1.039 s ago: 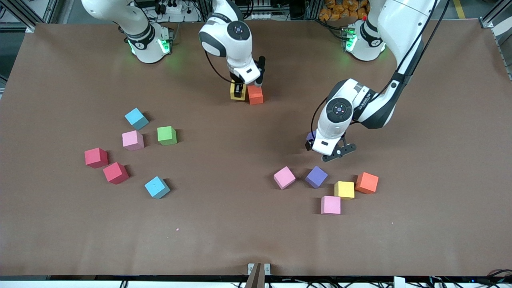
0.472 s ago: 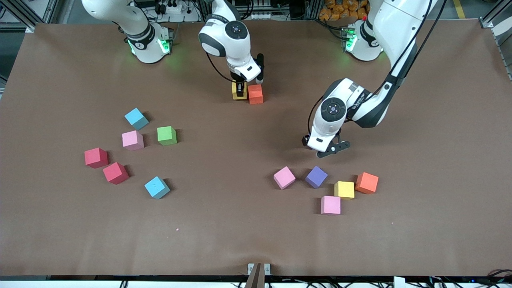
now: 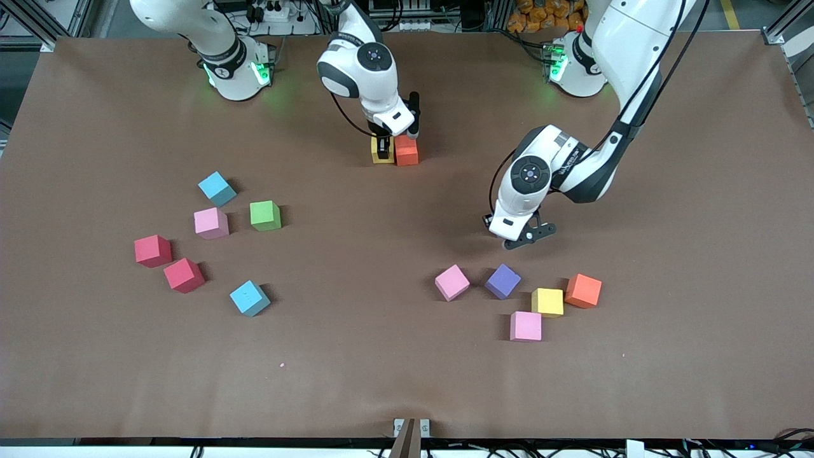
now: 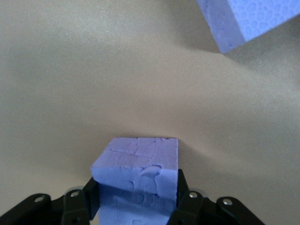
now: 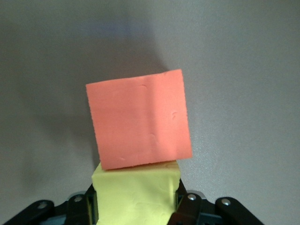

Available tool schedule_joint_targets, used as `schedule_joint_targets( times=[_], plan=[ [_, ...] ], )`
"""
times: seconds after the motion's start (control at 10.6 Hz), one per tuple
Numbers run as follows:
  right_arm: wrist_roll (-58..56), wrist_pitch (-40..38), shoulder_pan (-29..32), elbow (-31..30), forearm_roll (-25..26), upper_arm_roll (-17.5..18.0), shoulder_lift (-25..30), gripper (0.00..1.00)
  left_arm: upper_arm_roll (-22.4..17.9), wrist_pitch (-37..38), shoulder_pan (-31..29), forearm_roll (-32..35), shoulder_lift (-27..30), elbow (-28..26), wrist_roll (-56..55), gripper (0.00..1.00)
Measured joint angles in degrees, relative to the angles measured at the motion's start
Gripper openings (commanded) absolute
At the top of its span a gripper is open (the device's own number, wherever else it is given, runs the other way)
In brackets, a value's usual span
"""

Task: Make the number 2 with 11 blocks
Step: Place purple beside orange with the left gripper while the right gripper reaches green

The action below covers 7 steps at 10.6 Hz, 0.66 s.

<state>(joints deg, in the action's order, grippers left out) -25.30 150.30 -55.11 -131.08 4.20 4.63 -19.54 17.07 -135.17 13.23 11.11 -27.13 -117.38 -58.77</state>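
Observation:
My right gripper is shut on a yellow block, low at the table. The yellow block touches an orange block near the robots' bases. My left gripper is down at the table toward the left arm's end. Its fingers press both sides of a purple block, which the hand hides in the front view. A second purple block lies nearer the front camera. No number 2 is in view.
Loose blocks near the second purple block: pink, yellow, orange, pink. Toward the right arm's end lie light blue, pink, green, red, red and light blue.
The left gripper came down around the purple block and closed on it. The right gripper lowered the yellow block to the table beside the orange block.

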Motion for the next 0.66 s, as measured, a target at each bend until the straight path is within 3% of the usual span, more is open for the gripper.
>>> schedule_joint_targets(
  times=[0.28,0.47,0.57,0.66],
  plan=[
    [0.0,0.15,0.2,0.34,0.0,-0.1,-0.09,0.11,0.0,-0.24,-0.88,-6.09,0.09,0.02,-0.74,0.58],
    [0.0,0.13,0.19,0.84,0.0,-0.08,-0.57,0.14,0.3,-0.24,-0.96,-7.89,0.33,0.06,-7.61,0.58],
    [0.0,0.1,0.17,0.96,0.0,-0.07,-0.61,0.44,1.03,-0.23,-0.99,-8.44,0.59,-0.05,-11.67,0.56],
    [0.01,0.01,0.17,1.01,0.0,-0.07,-0.64,0.99,1.89,-0.21,-0.99,-8.58,1.05,-0.5,-16.37,0.56]
  ],
)
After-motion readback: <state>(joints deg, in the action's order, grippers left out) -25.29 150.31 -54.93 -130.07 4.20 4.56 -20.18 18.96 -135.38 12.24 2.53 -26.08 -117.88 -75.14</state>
